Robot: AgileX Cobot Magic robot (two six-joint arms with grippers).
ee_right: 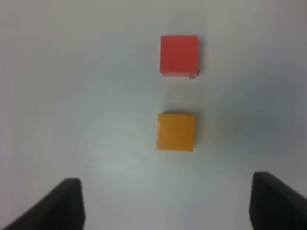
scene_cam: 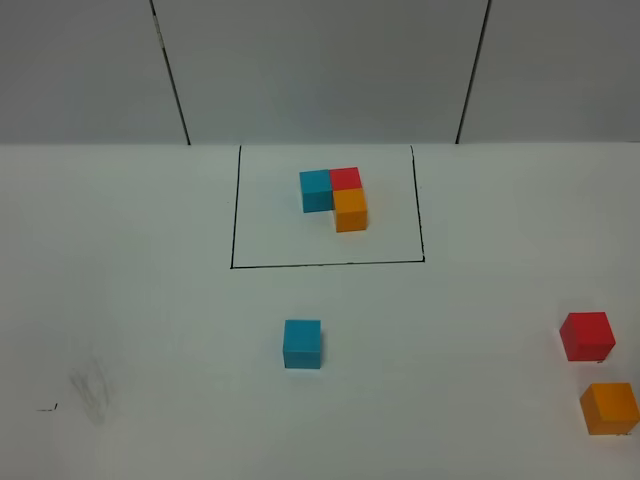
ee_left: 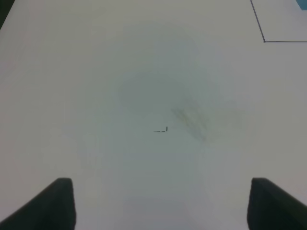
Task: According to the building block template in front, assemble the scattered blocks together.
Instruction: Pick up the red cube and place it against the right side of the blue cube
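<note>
Exterior high: building block template (scene_cam: pixel 335 197) (blue, red and orange, joined in an L) inside black frame (scene_cam: pixel 325 265) on counter (scene_cam: pixel 150 300). Blue cube (scene_cam: pixel 302 343) near the frame's front line; red cube (scene_cam: pixel 587 335) and orange cube (scene_cam: pixel 610 408) well off the frame's front right.
Left wrist: left end effector (ee_left: pixel 160 203) wide, empty; a frame corner in sight.
Right wrist: right end effector (ee_right: pixel 165 203) parted, holding nothing; red and orange cubes untouched.

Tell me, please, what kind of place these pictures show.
Probably a robot test bench in a laboratory: a bare white table, a black drawn rectangle framing a joined block template, a loose blue cube, red cube and orange cube, and plain white panels behind.
</note>
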